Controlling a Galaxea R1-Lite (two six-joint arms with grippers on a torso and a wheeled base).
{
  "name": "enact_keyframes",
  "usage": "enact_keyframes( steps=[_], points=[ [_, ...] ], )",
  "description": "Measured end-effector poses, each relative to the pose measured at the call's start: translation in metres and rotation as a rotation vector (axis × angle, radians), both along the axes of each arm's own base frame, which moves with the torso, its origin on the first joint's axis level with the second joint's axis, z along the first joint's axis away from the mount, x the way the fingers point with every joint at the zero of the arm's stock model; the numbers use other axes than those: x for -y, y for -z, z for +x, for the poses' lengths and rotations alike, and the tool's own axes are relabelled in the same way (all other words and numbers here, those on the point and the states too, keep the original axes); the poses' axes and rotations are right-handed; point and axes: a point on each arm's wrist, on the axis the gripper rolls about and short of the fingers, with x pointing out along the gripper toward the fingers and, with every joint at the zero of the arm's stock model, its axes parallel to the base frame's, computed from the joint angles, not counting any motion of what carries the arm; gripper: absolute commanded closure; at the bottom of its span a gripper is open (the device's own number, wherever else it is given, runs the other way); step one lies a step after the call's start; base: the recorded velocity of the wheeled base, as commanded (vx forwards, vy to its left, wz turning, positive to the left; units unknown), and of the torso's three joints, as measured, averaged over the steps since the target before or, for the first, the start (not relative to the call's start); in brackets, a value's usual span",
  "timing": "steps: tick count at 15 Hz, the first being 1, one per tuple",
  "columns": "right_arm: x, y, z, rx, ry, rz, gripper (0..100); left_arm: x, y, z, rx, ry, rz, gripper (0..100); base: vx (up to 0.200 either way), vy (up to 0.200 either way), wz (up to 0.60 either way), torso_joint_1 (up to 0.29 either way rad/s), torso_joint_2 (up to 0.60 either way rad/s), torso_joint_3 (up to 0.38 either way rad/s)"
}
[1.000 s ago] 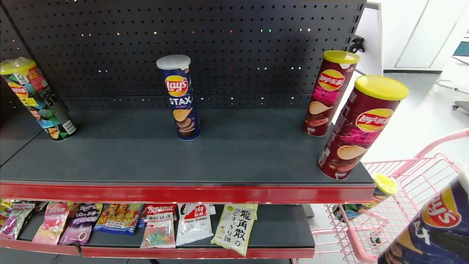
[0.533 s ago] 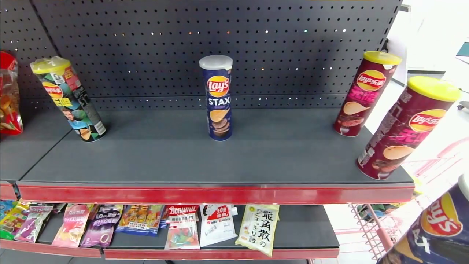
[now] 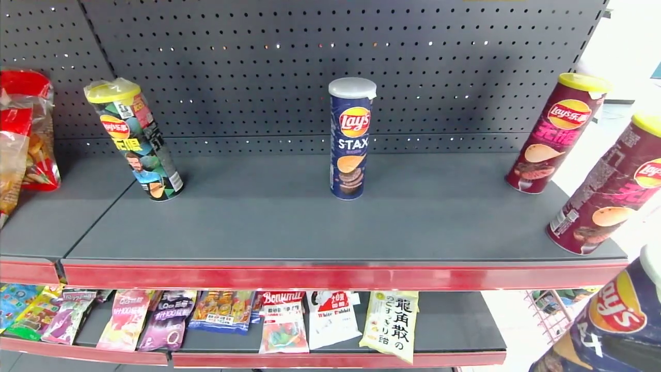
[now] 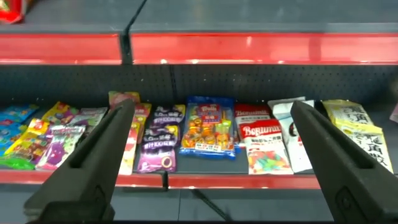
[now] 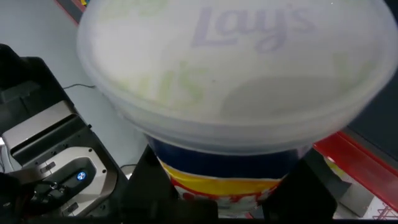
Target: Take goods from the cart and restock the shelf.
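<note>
A blue chip can (image 3: 614, 325) with a pale lid rises at the lower right of the head view, below the upper shelf's front edge. In the right wrist view this blue chip can (image 5: 236, 81) has my right gripper (image 5: 227, 199) shut on its body, a dark finger (image 5: 146, 186) on each side. The grey upper shelf (image 3: 289, 227) carries a matching blue can (image 3: 351, 139) at its middle, a multicoloured can (image 3: 135, 139) to the left, and two maroon cans (image 3: 555, 137) (image 3: 609, 191) at the right end. My left gripper (image 4: 211, 162) stands open, facing the lower shelf.
Snack bags (image 3: 281, 323) lie in a row on the lower shelf (image 3: 454, 320); the left wrist view shows these snack bags (image 4: 208, 127) too. Red bags (image 3: 26, 129) stand at the far left. A piece of the pink cart (image 3: 555, 315) shows beyond the shelf's right end.
The whole picture has shifted to the right, so the camera has moved left along the shelf. The held blue can stays at the lower right corner.
</note>
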Motion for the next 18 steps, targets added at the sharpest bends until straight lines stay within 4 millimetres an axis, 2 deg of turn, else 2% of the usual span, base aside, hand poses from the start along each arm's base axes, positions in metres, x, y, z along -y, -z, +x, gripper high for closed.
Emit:
enact_keyframes(
  steps=[3,11,15,16,18],
  points=[
    [-0.001,-0.001,0.001,-0.002,-0.001,0.000,100,0.000,0.000,0.000,-0.001,0.001,0.000,0,0.200,0.000,0.00,-0.009,0.00,0.004],
    [-0.001,0.001,0.002,-0.009,-0.013,-0.004,100,0.000,0.000,0.000,-0.001,0.000,-0.004,0,0.000,0.000,0.00,0.000,0.00,0.000],
    [-0.002,-0.005,0.000,0.022,-0.045,-0.003,100,0.001,0.000,0.000,0.001,0.025,0.003,0,0.000,0.000,0.00,0.000,0.00,0.000],
    [-0.003,-0.008,-0.001,0.034,-0.052,0.002,100,0.001,-0.003,-0.001,0.012,0.029,0.004,0,0.000,0.000,0.00,0.000,0.00,0.000],
    [-0.003,-0.011,-0.003,0.048,-0.073,0.009,100,0.000,-0.027,-0.005,0.066,0.041,-0.005,0,0.000,0.000,0.00,0.000,0.00,0.000]
  ],
)
